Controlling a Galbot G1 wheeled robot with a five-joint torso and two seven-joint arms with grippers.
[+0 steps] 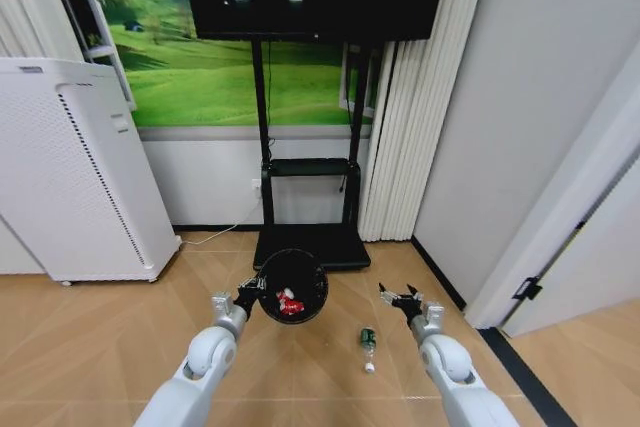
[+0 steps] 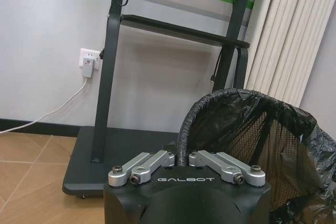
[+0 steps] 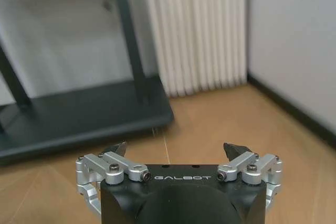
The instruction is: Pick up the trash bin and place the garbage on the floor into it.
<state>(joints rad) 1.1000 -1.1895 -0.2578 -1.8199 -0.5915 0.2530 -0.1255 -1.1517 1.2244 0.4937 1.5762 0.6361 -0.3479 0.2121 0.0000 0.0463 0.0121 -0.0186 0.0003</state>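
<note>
My left gripper is shut on the rim of the trash bin, a small black round mesh basket with a black bag liner, held above the floor. Red-and-white garbage lies inside it. In the left wrist view the rim of the trash bin rises right at the left gripper. A little green bottle lies on the parquet between my arms. To its right my right gripper hangs open and holds nothing; in the right wrist view the right gripper has its fingers spread wide.
A black TV stand base sits just behind the bin, under a wall screen. A tall white perforated appliance stands at the left. Pale curtains and a wall close the right side; a black strip edges the floor there.
</note>
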